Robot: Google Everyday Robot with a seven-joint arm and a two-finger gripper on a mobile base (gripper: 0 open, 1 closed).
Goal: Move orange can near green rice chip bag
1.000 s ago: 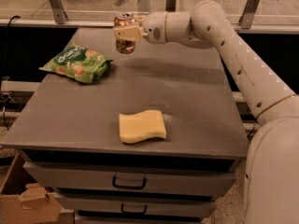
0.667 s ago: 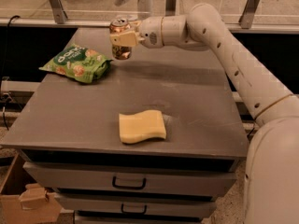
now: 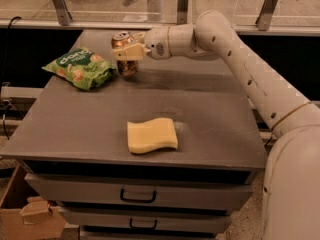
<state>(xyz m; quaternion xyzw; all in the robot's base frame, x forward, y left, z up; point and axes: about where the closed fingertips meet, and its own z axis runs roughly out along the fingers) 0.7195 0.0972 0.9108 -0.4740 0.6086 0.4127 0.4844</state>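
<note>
The orange can stands upright at the far left of the grey tabletop, its base close to or on the surface. My gripper reaches in from the right and is opening around the can's upper half. The green rice chip bag lies flat just left of the can, a small gap between them.
A yellow sponge lies near the table's front edge. My white arm spans the table's far right. Drawers sit below the top. A cardboard box stands on the floor at lower left.
My gripper has carried the can a little to the left and down, closer to the green bag and to the tabletop.
</note>
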